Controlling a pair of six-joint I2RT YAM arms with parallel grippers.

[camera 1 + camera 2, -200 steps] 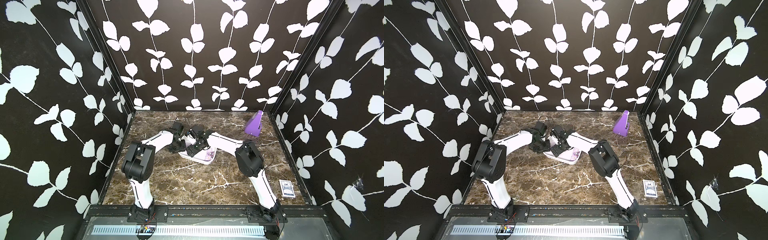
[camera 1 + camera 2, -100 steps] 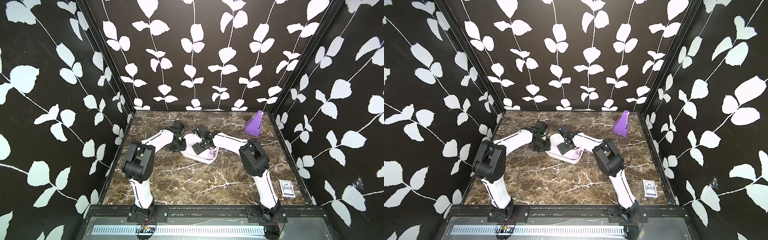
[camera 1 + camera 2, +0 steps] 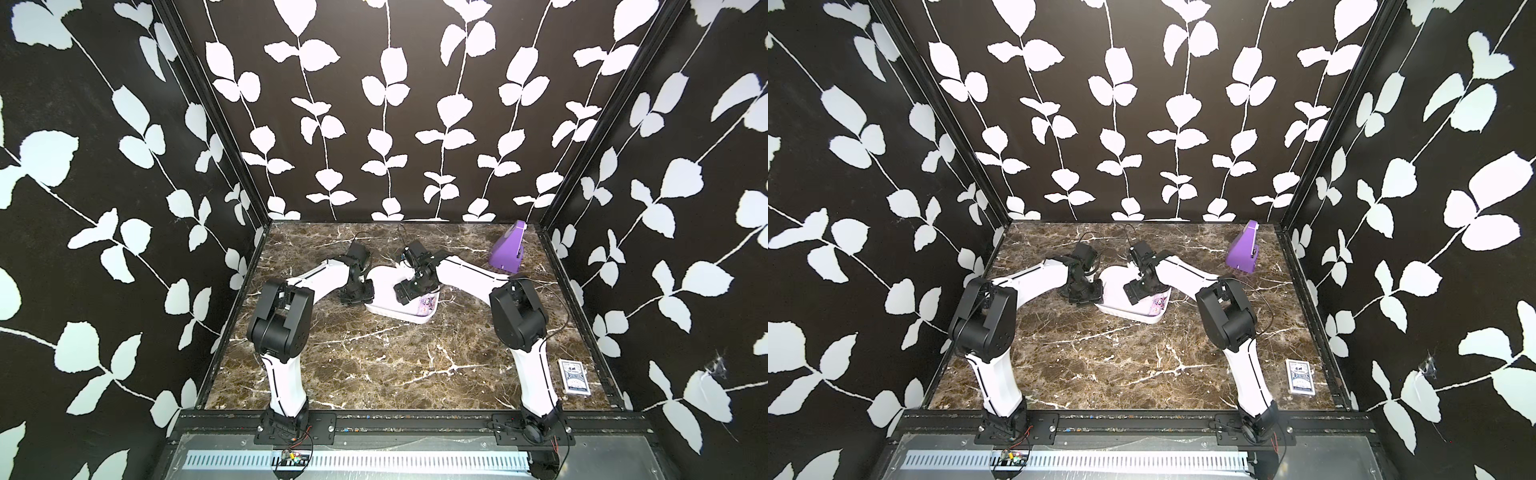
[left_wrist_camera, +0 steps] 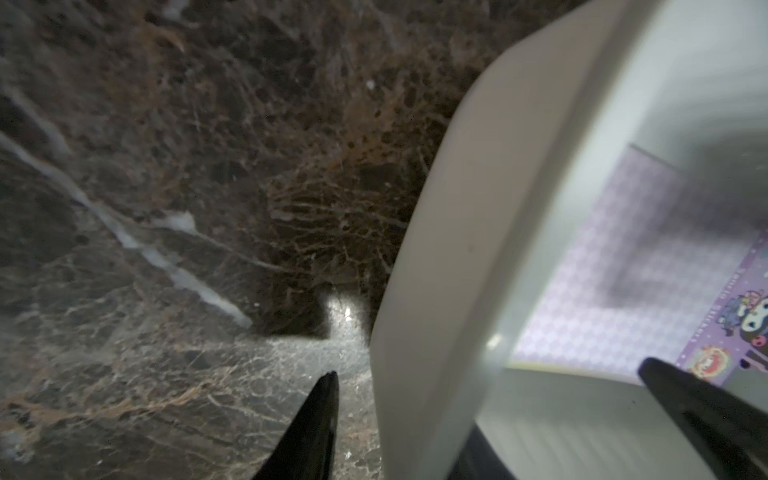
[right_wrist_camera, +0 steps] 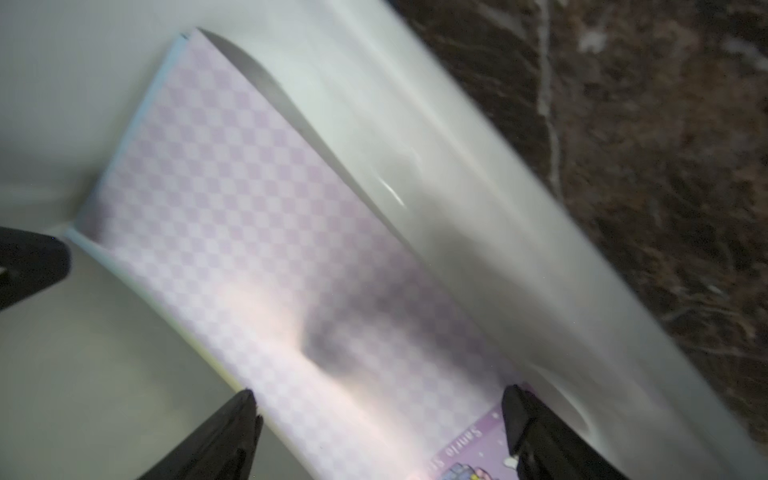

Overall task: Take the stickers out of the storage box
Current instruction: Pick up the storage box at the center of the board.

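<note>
The right gripper (image 5: 380, 395) has slid rightward inside the storage box (image 3: 395, 315), jaws spread astride the lilac stickers (image 5: 257, 199), seemingly ready to pinch; the left gripper (image 4: 488, 370) straddles its left wall, clamping unclear.

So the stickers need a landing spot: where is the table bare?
Widest bare patch: front middle of the table, between the arm bases, before the box. A smaller one: the rear left corner. Crowded: around the box, with the left hand and right hand at it; card pack front right, purple wedge rear right.
</note>
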